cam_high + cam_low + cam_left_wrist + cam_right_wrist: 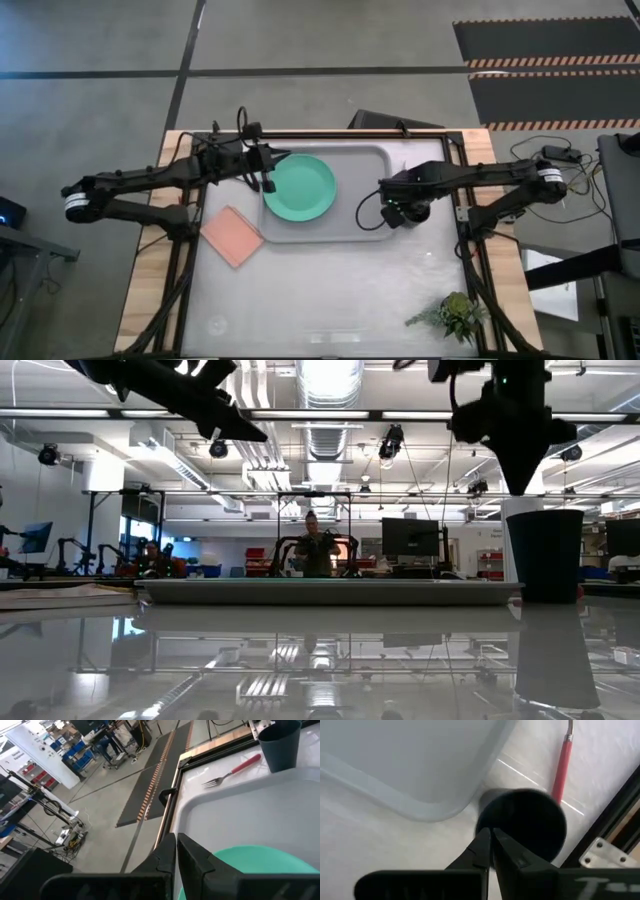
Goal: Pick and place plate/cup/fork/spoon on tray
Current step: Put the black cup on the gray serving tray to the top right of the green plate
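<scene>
The right gripper (491, 837) hangs pinched shut and empty right above the small black cylindrical cup (522, 822). The cup stands on the table just outside the corner of the large light grey rimmed tray (370, 232), with the pink-handled metal fork (562, 764) just beyond it. The cup looks light, stiff and smooth, likely best grasped by its wall. The left gripper (176, 851), also closed and empty, hovers at the edge of the round mint-green plate (299, 187), which rests on the tray.

Two dark, near-black jointed arms; slim tubular links, bulkier joint housings; pale silver-white band near base end of each; black cables looped along upper links; left gripper (175, 851) and right gripper (491, 846) with matte black, wedge-shaped, tapering fingers on broad black wrist block.
</scene>
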